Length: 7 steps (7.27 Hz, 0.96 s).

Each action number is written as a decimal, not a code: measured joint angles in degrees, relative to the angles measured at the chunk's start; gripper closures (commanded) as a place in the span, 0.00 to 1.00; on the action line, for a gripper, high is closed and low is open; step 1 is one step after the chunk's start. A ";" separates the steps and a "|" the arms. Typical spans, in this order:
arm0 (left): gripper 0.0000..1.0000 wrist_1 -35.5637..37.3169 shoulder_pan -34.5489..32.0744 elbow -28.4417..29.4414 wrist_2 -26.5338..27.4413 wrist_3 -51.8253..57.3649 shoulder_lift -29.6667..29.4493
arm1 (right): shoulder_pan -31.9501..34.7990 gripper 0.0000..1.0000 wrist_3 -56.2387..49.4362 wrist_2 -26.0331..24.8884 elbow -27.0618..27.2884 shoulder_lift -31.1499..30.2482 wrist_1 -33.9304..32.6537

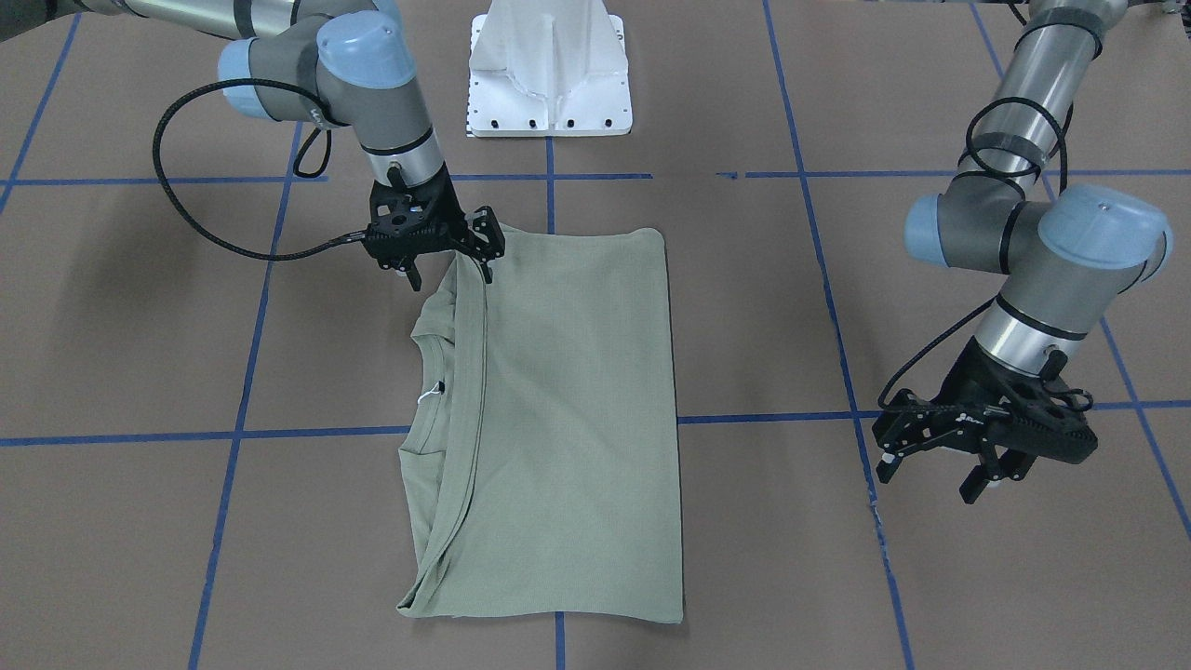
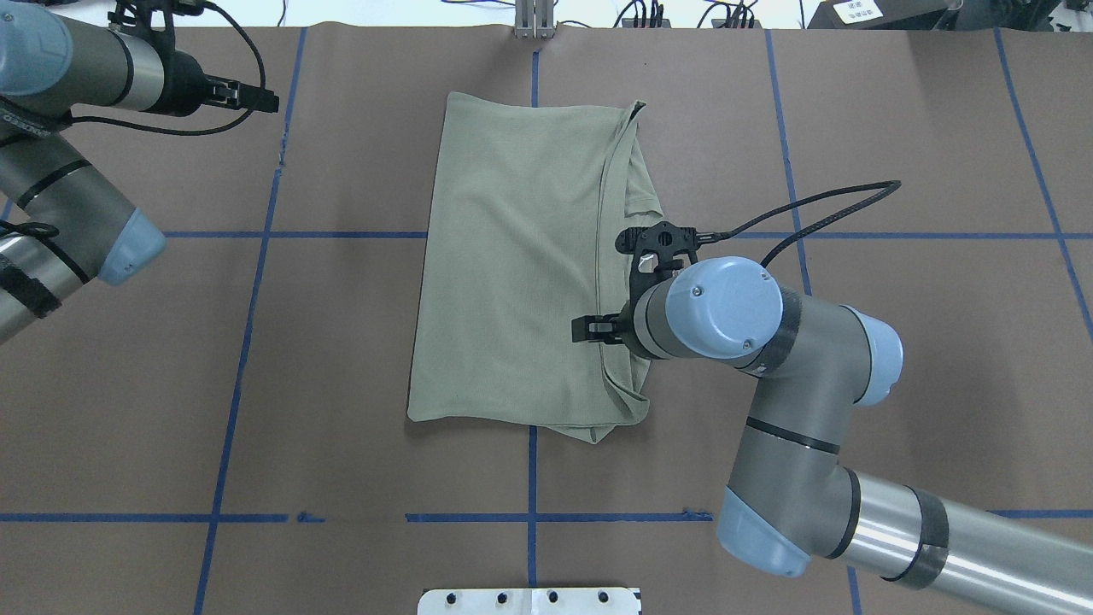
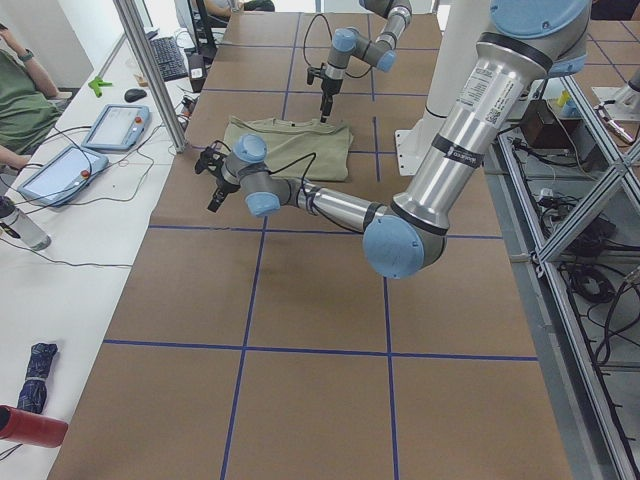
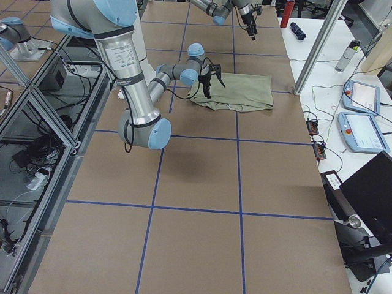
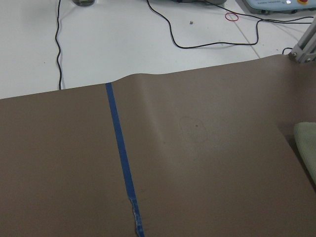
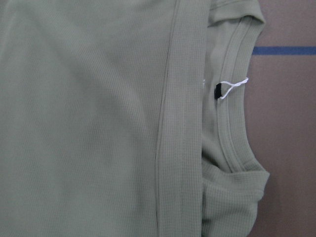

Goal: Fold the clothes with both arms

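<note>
Your right gripper (image 1: 484, 253) reaches for the shirt (image 1: 568, 419) edge to fold it (I think), while your left gripper (image 1: 940, 470) waits open, well apart.

Brown table (image 2: 341, 384) with blue tape grid (image 2: 256, 235) carries folded green shirt (image 2: 512, 256)

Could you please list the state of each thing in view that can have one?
shirt: folded into a rectangle, lying flat, collar showing at one edge.
right gripper: at the shirt's shoulder corner nearest the robot; jaws open.
left gripper: jaws open, empty, apart from the shirt.
table: covered in brown paper with blue tape lines.
</note>
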 measured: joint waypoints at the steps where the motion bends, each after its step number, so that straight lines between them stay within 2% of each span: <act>1: 0.00 0.00 0.00 0.01 0.00 0.00 0.03 | -1.27 0.21 -1.90 0.06 -0.03 0.08 -1.08; 2: 0.00 0.00 0.00 0.02 0.00 0.00 0.09 | -2.17 0.31 -3.89 -0.02 -0.09 -0.03 -1.93; 4: 0.00 0.00 0.00 0.01 0.00 0.00 0.28 | -3.91 0.38 -7.25 -0.47 -0.33 -0.56 -2.47; 5: 0.00 0.00 0.00 0.00 0.00 0.00 0.31 | -4.61 0.46 -7.83 -0.60 -0.42 -0.73 -2.52; 7: 0.00 0.00 0.00 0.00 0.00 0.00 0.34 | -4.99 1.00 -8.14 -0.66 -0.44 -0.79 -2.92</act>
